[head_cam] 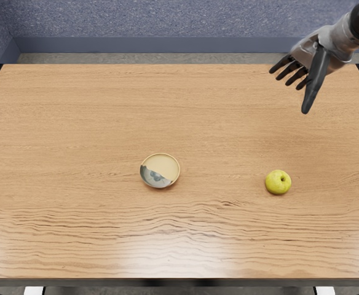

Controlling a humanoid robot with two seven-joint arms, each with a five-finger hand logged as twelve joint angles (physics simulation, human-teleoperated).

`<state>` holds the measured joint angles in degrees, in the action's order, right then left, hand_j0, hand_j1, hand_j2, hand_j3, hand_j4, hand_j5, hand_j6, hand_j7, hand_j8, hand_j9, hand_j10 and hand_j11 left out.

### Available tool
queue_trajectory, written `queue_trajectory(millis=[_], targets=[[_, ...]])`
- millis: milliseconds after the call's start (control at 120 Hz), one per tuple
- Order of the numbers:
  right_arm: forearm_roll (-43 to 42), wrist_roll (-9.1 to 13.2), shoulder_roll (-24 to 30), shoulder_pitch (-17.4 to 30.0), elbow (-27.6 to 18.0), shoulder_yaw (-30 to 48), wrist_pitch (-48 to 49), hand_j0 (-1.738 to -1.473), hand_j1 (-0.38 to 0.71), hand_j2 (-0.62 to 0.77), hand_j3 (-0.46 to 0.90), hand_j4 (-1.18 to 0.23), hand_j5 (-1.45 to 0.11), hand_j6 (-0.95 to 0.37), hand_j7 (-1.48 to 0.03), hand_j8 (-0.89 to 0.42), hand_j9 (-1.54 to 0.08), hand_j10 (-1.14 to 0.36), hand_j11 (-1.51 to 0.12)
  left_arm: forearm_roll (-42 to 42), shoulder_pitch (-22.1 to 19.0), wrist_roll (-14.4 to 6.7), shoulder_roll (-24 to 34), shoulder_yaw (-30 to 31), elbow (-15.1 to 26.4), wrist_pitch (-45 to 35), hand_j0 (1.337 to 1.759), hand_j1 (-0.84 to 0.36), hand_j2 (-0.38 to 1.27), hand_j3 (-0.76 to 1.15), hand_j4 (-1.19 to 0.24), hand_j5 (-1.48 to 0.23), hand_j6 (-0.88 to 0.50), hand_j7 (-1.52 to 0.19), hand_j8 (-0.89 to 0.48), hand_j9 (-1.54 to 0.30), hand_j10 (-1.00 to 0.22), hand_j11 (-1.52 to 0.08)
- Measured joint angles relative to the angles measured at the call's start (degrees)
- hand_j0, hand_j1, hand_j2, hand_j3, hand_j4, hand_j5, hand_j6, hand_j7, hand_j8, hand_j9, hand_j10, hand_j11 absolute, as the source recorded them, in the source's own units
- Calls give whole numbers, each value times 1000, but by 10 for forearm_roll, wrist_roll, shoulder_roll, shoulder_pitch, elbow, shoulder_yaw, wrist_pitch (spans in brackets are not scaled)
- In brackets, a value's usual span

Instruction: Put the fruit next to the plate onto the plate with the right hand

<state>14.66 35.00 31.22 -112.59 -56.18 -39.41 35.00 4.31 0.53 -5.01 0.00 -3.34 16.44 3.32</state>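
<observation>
- While I am watching through the head view, the right hand [305, 61] is hanging over the far right corner of the tabletop [75, 123], with its arm coming in from the upper right edge.
- Its fingers [288, 69] are spreading apart and pointing down and to the left, gripping nothing. One digit is reaching lower than the others.
- The apple [278, 182] is sitting on the bare wood right of centre, yellow-green, with its stem dimple facing up. It is lying well apart from the hand and closer to the near edge.
- The plate [165, 163] is lying near the middle of the tabletop, left of the apple, with open wood between them, so I am seeing no contact.
- The plate is showing a cream inside with a grey-blue patch on its near-left part.
</observation>
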Motion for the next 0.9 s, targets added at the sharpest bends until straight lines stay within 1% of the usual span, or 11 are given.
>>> queue_trajectory(millis=[183,250,342,383,425,558,650,692,783,900], targets=[[-4,0,-8,11,0,-8,0,-1658,-327,-4,0,-19,-23,-19,-23,-19,-23,-19,-23,0,0,0,0,0,0,0,1658,349,0,0,0,0,0,0,0,0,0,0],[-7,0,-19,14,-1,-8,0,-1658,-328,-4,0,-19,-23,-19,-23,-19,-23,-18,-23,0,0,0,0,0,0,0,1658,349,0,0,0,0,0,0,0,0,0,0],[-11,0,-36,35,-2,-2,0,-1658,-328,-4,0,-19,-23,-19,-23,-19,-23,-18,-23,0,0,0,0,0,0,0,1658,349,0,0,0,0,0,0,0,0,0,0],[-25,0,-41,45,-11,0,0,-1658,-326,-4,0,-20,-25,-20,-24,-20,-25,-19,-24,0,0,0,0,0,0,0,1658,349,0,0,0,0,0,0,0,0,0,0],[-50,0,-44,53,-40,1,-33,-1658,-325,-4,0,-20,-26,-21,-26,-20,-26,-20,-26,0,0,0,0,0,0,0,1658,349,0,0,0,0,0,0,0,0,0,0],[-106,0,-54,71,-165,-3,-228,-1658,-322,-5,0,-23,-29,-24,-29,-23,-29,-23,-29,0,0,0,0,0,0,0,1658,349,0,0,0,0,0,0,0,0,0,0],[-119,0,-52,61,-266,-7,-358,-1658,-319,-5,0,-26,-32,-26,-32,-26,-32,-25,-32,0,0,0,0,0,0,0,1658,349,0,0,0,0,0,0,0,0,0,0],[-122,0,-51,52,-303,-8,-410,-1658,-318,-5,0,-27,-34,-27,-34,-27,-34,-26,-34,0,0,0,0,0,0,0,1658,349,0,0,0,0,0,0,0,0,0,0],[-126,0,-49,41,-351,-9,-504,-1658,-315,-6,0,-29,-37,-30,-37,-29,-37,-29,-37,0,0,0,0,0,0,0,1658,349,0,0,0,0,0,0,0,0,0,0],[-127,0,-39,33,-380,-10,-559,-1658,-312,-6,0,-32,-40,-32,-40,-32,-40,-31,-40,0,0,0,0,0,0,0,1658,349,0,0,0,0,0,0,0,0,0,0]])
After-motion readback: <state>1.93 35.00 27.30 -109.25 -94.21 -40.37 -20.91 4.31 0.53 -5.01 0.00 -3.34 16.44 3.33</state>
